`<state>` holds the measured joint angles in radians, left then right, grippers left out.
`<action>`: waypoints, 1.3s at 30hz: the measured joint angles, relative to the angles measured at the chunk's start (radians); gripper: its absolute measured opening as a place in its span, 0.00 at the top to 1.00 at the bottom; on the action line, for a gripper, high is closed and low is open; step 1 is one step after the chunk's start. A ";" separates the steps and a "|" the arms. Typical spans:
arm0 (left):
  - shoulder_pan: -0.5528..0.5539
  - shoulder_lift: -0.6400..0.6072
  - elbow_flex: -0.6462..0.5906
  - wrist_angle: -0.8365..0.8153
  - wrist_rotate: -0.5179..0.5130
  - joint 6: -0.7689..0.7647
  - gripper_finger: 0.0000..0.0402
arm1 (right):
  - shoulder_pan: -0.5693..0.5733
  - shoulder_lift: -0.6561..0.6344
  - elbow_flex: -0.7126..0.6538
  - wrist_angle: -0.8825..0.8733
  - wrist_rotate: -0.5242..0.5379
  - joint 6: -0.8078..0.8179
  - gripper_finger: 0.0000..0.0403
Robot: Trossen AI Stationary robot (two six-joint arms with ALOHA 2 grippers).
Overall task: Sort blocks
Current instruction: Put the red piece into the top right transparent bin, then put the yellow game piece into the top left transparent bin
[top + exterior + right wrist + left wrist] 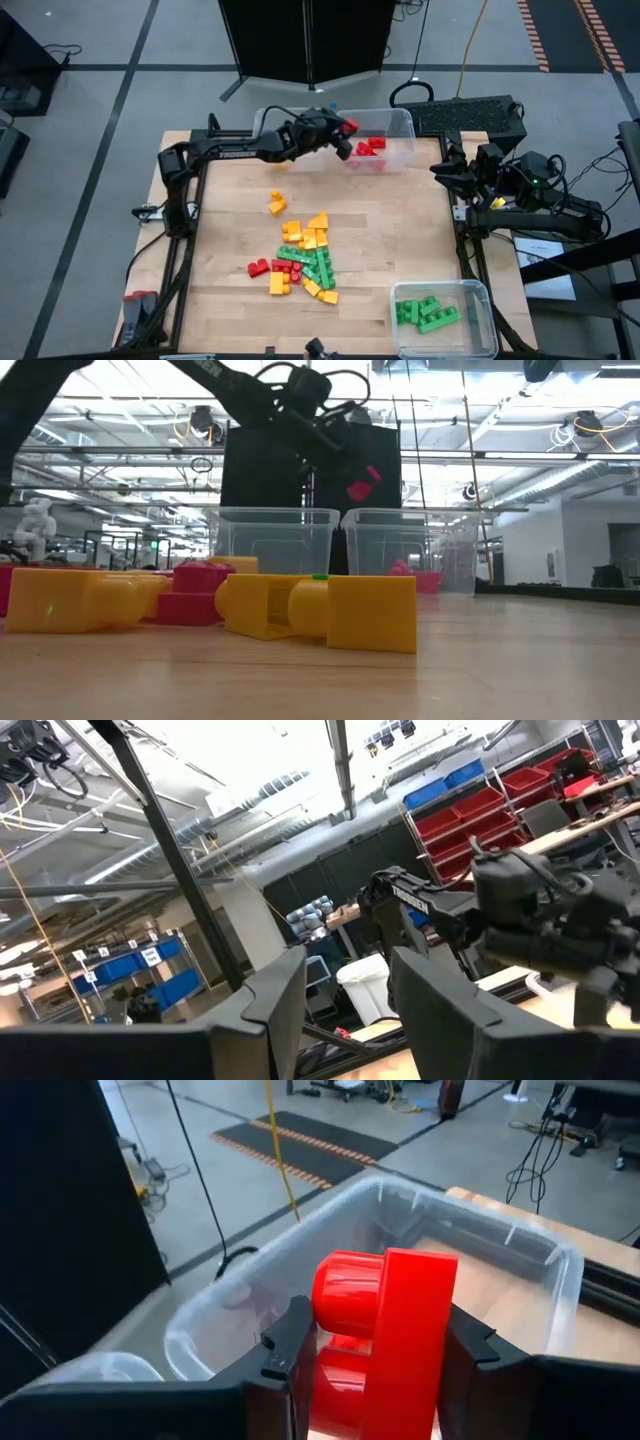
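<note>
High view: the left gripper (347,128) pinched a red block (385,1330) above the clear bin (403,122) holding red blocks. The right gripper (345,1010), parked at the table's right edge, held its fingers apart.

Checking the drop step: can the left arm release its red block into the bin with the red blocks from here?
Probably yes. The left claw holds the red block over the open-topped clear bin, with nothing between them.

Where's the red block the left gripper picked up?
In the high view the red block is clamped in the left gripper, raised over the far bin holding other red blocks.
</note>
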<state>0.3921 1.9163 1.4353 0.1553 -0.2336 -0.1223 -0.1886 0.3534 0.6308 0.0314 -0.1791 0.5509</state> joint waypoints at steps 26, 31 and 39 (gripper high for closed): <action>-0.034 0.015 0.169 -0.076 0.042 0.086 0.41 | 0.000 0.000 0.000 0.000 -0.001 -0.017 0.64; -0.114 -0.051 0.358 -0.536 0.042 0.293 0.41 | 0.000 0.000 0.000 -0.007 -0.004 -0.016 0.64; -0.207 -0.090 0.356 -1.184 0.031 0.168 0.41 | 0.000 0.000 0.000 -0.016 -0.004 -0.050 0.64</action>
<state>0.1847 1.8260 1.7917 -1.0283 -0.2023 0.0457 -0.1886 0.3538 0.6304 0.0151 -0.1833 0.5006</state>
